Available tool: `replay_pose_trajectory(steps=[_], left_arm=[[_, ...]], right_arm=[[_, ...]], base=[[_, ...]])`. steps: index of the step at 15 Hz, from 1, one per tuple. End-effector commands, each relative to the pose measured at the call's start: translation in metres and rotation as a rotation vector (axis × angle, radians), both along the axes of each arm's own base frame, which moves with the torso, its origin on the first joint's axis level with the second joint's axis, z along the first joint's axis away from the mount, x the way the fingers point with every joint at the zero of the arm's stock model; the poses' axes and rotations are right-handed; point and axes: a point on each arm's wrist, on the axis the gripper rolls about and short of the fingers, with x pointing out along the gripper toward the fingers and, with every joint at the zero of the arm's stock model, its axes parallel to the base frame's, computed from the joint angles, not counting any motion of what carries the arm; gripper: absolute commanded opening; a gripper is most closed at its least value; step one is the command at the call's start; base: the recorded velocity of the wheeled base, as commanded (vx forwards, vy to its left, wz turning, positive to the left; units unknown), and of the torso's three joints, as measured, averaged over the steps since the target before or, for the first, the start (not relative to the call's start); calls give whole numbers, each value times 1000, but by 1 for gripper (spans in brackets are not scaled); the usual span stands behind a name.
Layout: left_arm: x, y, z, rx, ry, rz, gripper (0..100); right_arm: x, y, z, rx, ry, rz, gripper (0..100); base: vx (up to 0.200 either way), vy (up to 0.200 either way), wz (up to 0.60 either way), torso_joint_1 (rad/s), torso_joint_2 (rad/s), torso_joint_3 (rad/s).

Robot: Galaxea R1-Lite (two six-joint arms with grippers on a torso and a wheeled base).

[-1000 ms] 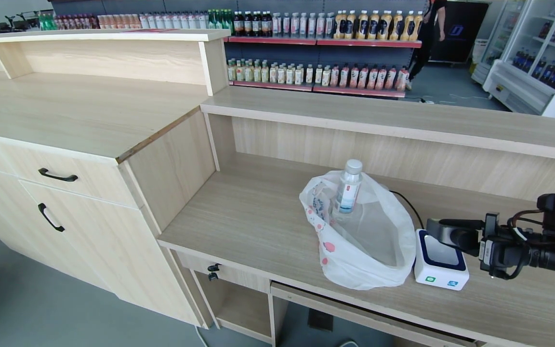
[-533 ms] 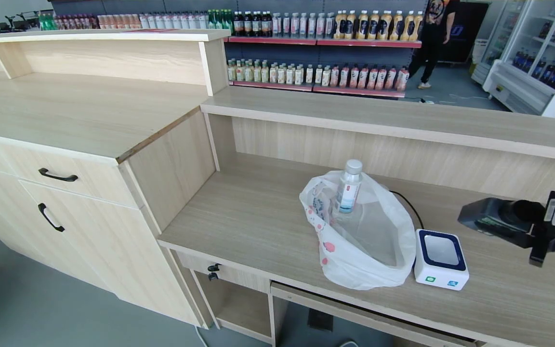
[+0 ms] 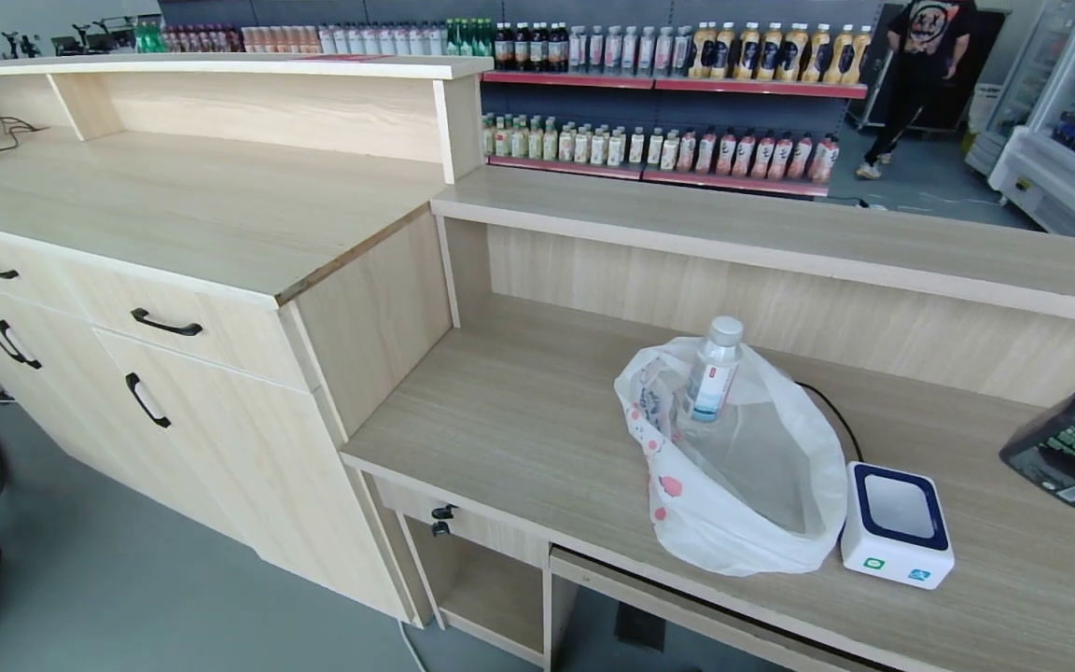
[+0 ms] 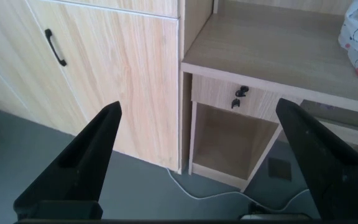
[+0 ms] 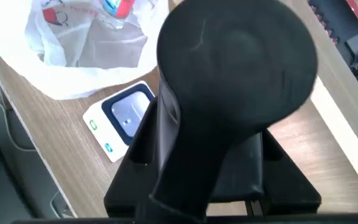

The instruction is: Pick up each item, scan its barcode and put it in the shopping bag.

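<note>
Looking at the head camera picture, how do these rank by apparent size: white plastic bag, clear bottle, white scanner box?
1. White plastic shopping bag
2. White blue-topped scanner box
3. Clear white-capped bottle, its lower part veiled by the bag

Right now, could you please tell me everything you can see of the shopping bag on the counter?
The shopping bag is thin, white, half-transparent plastic with reddish printed spots. It sits slumped on the lower wooden counter, mouth open upward. A clear bottle stands upright inside its far end. A white scanner box sits close beside it; a black cable runs behind.
</note>
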Motion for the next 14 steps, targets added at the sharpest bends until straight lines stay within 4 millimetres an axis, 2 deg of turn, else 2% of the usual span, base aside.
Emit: replay_pose_trajectory(steps=[1, 4, 7, 9, 12, 14], left_arm=[[0, 0, 0, 0, 0, 1, 100], [0, 0, 0, 0, 0, 1, 100], [0, 0, 0, 0, 0, 0, 100], [0, 0, 0, 0, 0, 1, 100], [0, 0, 0, 0, 0, 1, 100], [0, 0, 0, 0, 0, 0, 100]], right_arm=[[4, 14, 0, 114, 61, 48, 0], [12, 14, -14, 270, 198, 6, 0], [32, 8, -32, 400, 335, -18, 0], [51, 8, -40, 409, 370, 12, 0], [88, 14, -63, 385, 374, 92, 0], [102, 20, -77, 369, 384, 119, 0]], base=[[0, 0, 0, 0, 0, 0], [0, 0, 0, 0, 0, 0], [0, 0, 0, 0, 0, 0], [0, 0, 0, 0, 0, 0], [0, 0, 0, 0, 0, 0], [0, 0, 0, 0, 0, 0]])
